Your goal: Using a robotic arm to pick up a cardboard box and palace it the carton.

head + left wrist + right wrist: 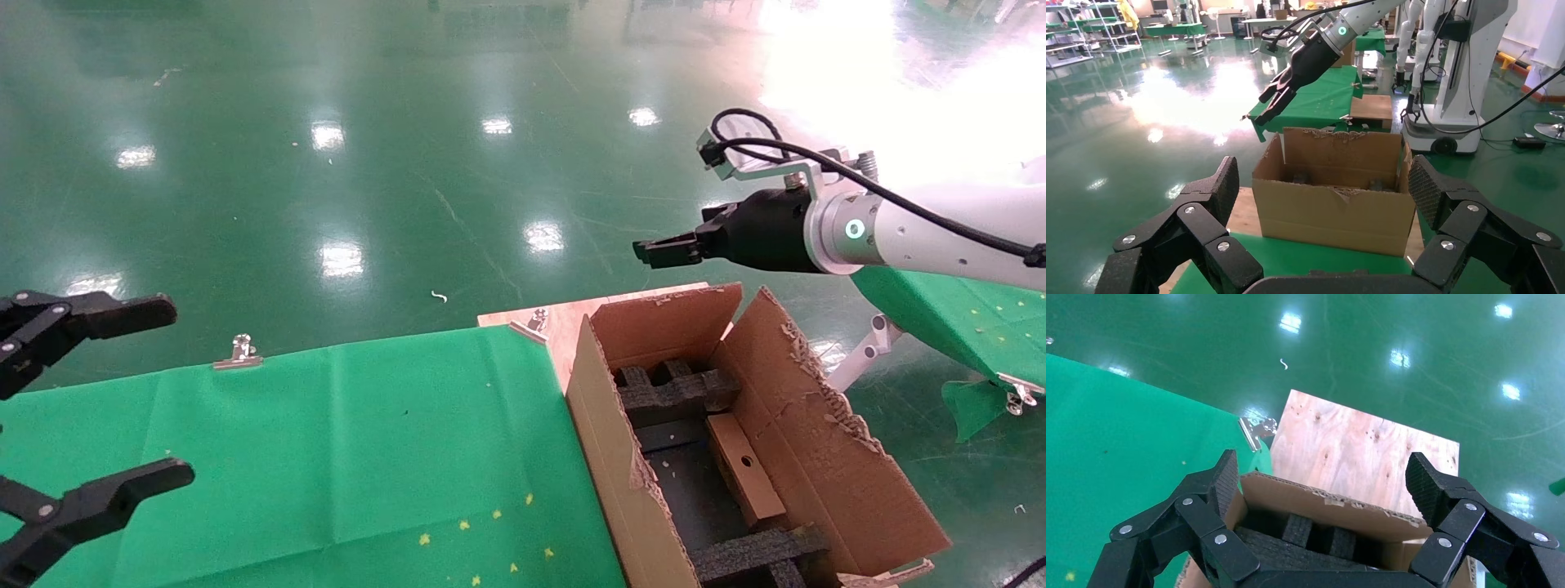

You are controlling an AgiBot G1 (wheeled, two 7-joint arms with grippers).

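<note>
Inside carton, cardboard box against right wall.

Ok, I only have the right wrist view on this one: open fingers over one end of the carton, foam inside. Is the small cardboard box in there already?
Observer: Yes. The head view shows the cardboard box lying inside the carton, along its right wall, between the foam dividers.
Operator: How high is the right tool?
Observer: In the left wrist view the right tool hangs well above the carton's rim, holding nothing.
Operator: And the other arm?
Observer: The left tool is open at the far left, by the edge of the green cloth, away from the carton.
</note>
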